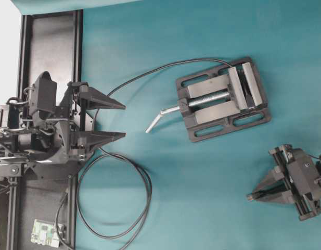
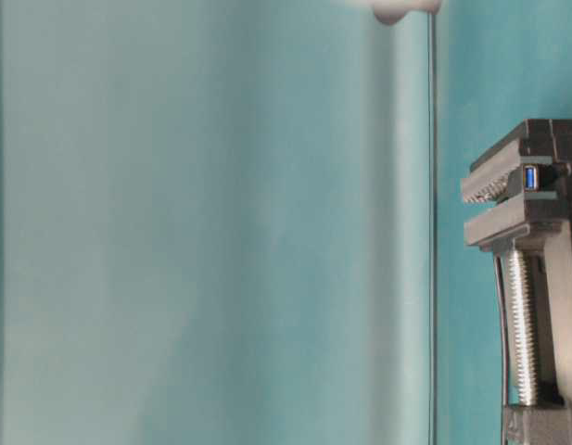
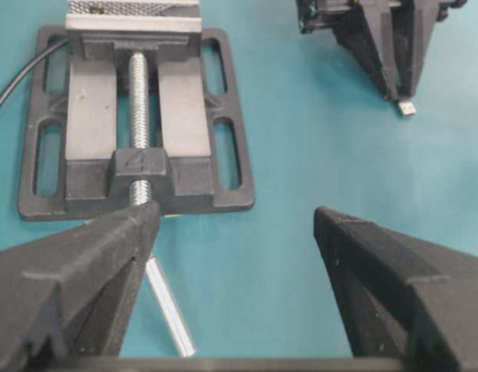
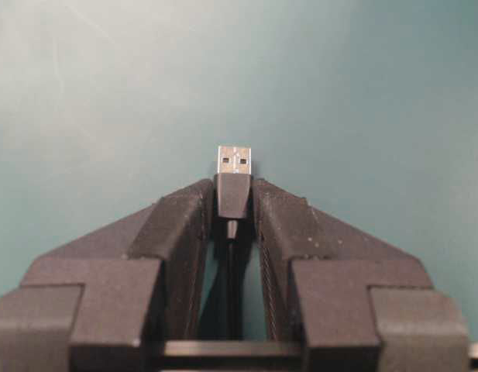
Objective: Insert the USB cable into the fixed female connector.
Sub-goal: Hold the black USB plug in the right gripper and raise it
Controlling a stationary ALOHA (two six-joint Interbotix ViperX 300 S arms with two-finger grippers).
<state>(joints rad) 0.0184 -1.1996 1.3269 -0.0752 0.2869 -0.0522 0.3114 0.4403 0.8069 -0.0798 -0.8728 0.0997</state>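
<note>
My right gripper (image 4: 233, 190) is shut on the USB cable's black plug, and the silvery tip (image 4: 234, 160) sticks out past the fingertips. The thin cable (image 4: 232, 271) runs back between the fingers. In the overhead view this gripper (image 1: 251, 197) sits low at the right, below the vise, pointing left. The fixed female connector (image 2: 531, 176), dark with a blue inside, is clamped between the vise jaws. My left gripper (image 1: 124, 121) stands wide open at the left with nothing between its fingers. In its wrist view the left gripper (image 3: 235, 213) faces the vise.
The black vise (image 1: 222, 99) stands right of centre, its bent silver handle (image 1: 160, 117) pointing left. The connector's long black cable (image 1: 139, 177) arcs left and loops at the lower left. A black rail (image 1: 51, 41) and a small circuit board (image 1: 43, 232) lie along the left edge.
</note>
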